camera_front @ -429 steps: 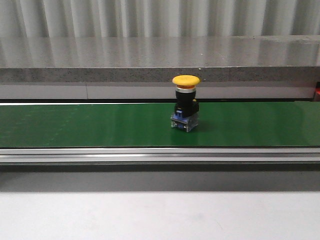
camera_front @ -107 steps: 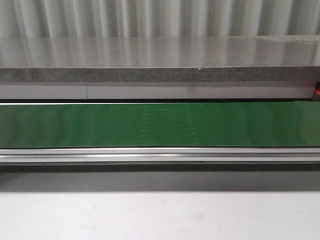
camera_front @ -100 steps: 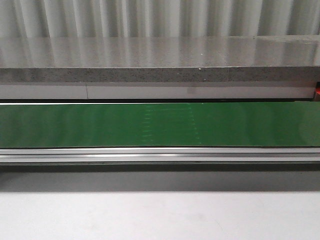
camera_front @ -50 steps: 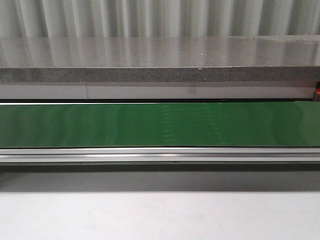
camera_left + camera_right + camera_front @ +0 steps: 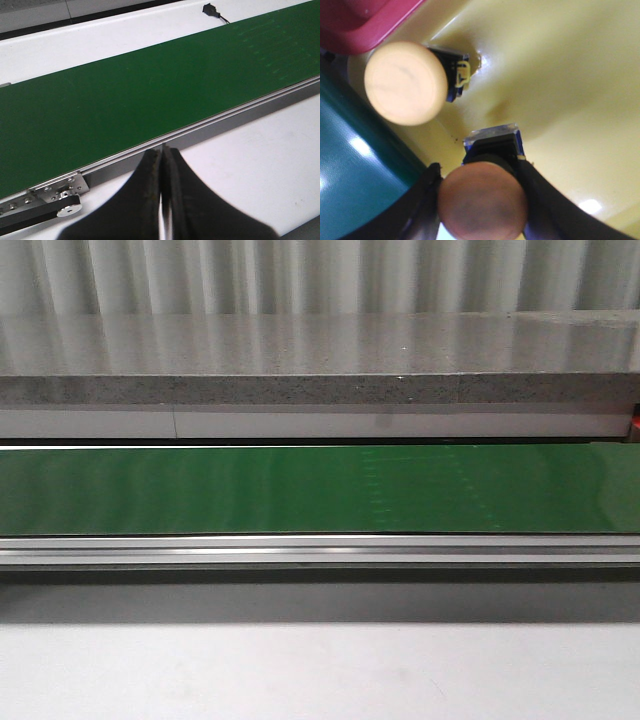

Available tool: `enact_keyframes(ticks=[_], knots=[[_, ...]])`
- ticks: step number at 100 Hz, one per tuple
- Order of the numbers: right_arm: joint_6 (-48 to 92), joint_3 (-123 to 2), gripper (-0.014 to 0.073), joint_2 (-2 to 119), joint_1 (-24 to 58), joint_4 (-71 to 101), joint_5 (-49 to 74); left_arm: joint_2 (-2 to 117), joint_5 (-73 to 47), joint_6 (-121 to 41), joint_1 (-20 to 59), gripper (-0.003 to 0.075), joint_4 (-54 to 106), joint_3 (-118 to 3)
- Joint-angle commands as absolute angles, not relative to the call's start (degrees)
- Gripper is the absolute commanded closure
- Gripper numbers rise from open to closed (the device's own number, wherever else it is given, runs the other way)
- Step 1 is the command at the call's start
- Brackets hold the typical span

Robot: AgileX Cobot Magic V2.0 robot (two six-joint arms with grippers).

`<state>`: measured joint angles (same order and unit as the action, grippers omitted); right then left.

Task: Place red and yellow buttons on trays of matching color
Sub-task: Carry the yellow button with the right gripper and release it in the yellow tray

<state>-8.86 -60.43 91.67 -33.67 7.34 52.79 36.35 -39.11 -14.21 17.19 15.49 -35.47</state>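
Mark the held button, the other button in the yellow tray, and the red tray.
held button (image 5: 482, 199), right wrist view, on its domed cap between the fingers.
other button (image 5: 405, 82), right wrist view, on its pale yellow cap.
yellow tray (image 5: 560, 65), right wrist view, on bare floor.
red tray (image 5: 360, 20), right wrist view, on its rim.

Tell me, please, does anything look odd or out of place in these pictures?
Nothing stands out. The right claw holds a yellow button over the yellow tray, where another button already stands. The green belt carries nothing, and the left claw is shut, empty.
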Motion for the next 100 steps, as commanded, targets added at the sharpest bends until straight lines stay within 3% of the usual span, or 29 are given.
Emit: enact_keyframes(ticks=[1,21,54,100], knots=[[-9.31,-61.65,0.0524,90.13,-34.14,7.34,51.30,36.34,-35.36,-14.40,17.60,0.0740,16.98,-37.03],[-9.31,-61.65,0.0482,90.54,-34.14,7.64,51.40,36.34,-35.36,-14.40,17.60,0.0740,16.98,-37.03],[-9.31,-61.65,0.0158,90.81,-34.14,8.54,51.96,36.34,-35.36,-14.40,17.60,0.0740,16.98,-37.03],[-9.00,-61.65,0.0148,83.43,-34.00,8.34,49.09,36.34,-35.36,-14.40,17.60,0.0740,16.98,-37.03]])
